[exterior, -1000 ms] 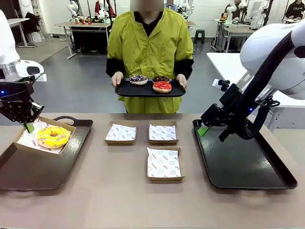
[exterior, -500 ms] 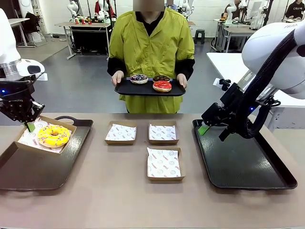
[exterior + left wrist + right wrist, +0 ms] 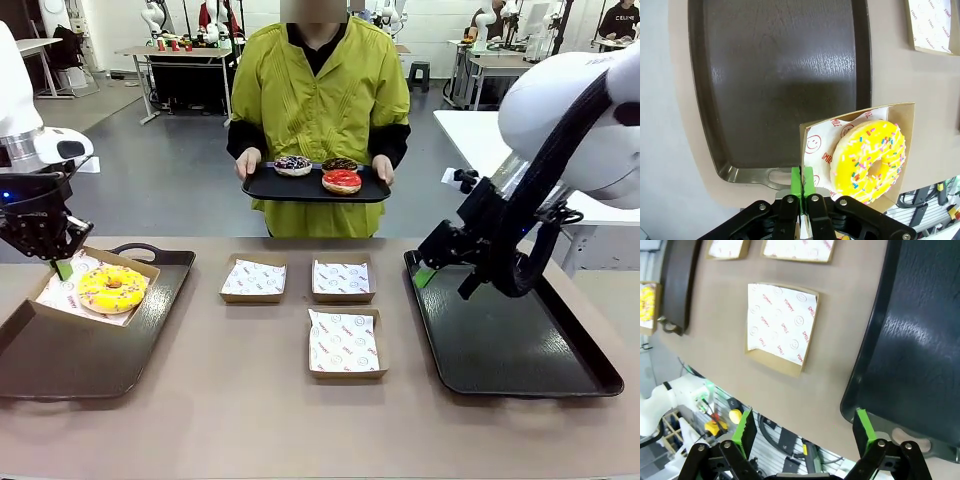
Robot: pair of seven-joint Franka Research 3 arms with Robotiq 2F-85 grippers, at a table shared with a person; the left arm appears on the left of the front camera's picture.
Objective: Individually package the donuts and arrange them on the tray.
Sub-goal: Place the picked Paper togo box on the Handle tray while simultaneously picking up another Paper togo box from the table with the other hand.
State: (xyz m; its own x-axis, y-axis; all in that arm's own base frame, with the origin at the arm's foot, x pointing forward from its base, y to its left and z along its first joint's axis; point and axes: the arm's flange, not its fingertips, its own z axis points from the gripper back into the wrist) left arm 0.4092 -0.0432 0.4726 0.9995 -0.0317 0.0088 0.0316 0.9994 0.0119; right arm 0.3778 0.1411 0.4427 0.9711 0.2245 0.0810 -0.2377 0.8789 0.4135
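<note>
Left gripper: jaws clenched, green pads pressed together on the rim of a paper-lined cardboard box. The grip sits at the box corner nearest the wrist, at 6 o'clock in the left wrist view. The yellow-iced donut lies flat in this box, sprinkles up, just past the pads toward 2 o'clock. The box is held in the air above the left tray, over its near-right corner, partly past the tray edge; this tray sits at 9 o'clock on the worktop. Right gripper: jaws released, pads wide apart, nothing between them. It hangs high by the near-left corner of the right tray, which sits at 3 o'clock on the worktop and is bare. Three lined boxes lie mid-worktop between the trays: two side by side toward 12 o'clock, and a third just nearer the robot, below the right-hand one; none holds a donut. At 12 o'clock a person in a yellow-green top stands beyond the worktop holding a small black tray level with both hands. On it are the dark donut with purple-white sprinkles at 9 o'clock, the brown chocolate donut at 1 o'clock, and the red-iced donut at 4 o'clock, close together.
</note>
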